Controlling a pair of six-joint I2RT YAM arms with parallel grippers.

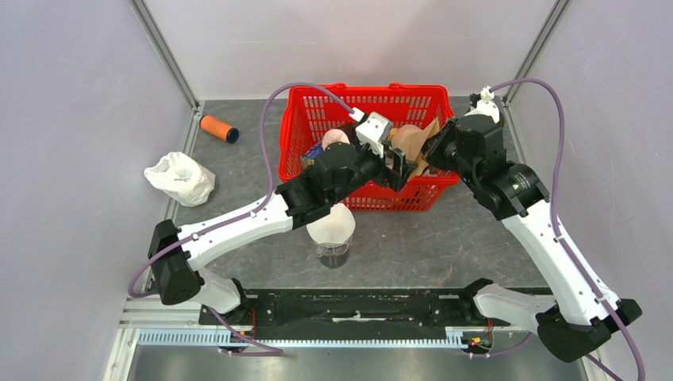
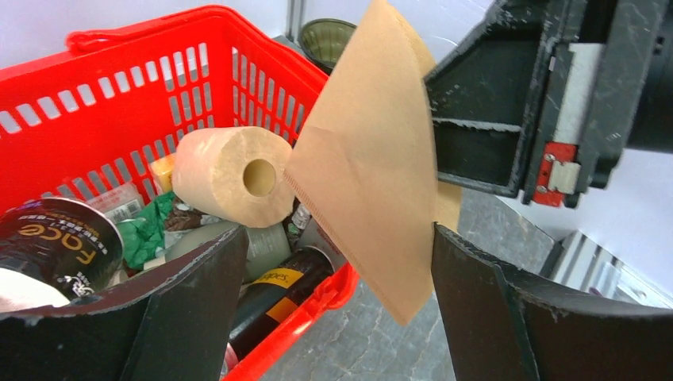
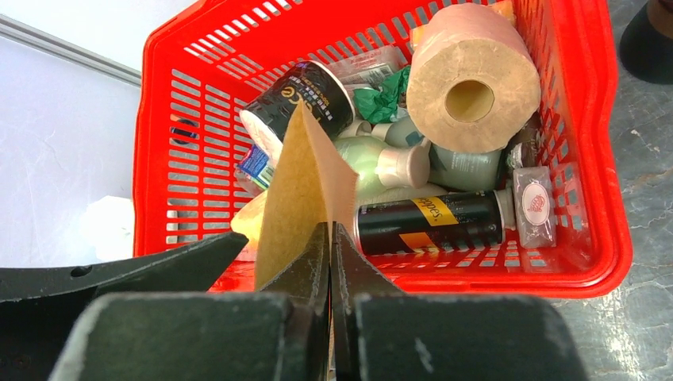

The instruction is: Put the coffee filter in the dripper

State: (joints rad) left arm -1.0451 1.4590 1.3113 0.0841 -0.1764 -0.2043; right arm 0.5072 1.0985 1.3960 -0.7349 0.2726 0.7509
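Note:
A brown paper coffee filter (image 2: 373,159) hangs in the air over the near rim of the red basket (image 1: 373,88). My right gripper (image 3: 330,230) is shut on the filter's (image 3: 298,190) edge. My left gripper (image 2: 337,238) is open, one finger on each side of the filter's lower point. Its right finger (image 2: 476,294) is right against the paper and its left finger (image 2: 198,294) is well apart from it. In the top view both grippers meet at the filter (image 1: 423,145). The dripper (image 1: 332,225), a pale cone on a glass vessel, stands on the table under my left arm.
The basket (image 3: 603,198) holds a toilet roll (image 3: 470,79), a black can (image 3: 432,222), bottles and packets. An orange roll (image 1: 219,128) and a white plastic bag (image 1: 179,178) lie at the far left. A dark green cup (image 2: 325,38) stands to the right of the basket.

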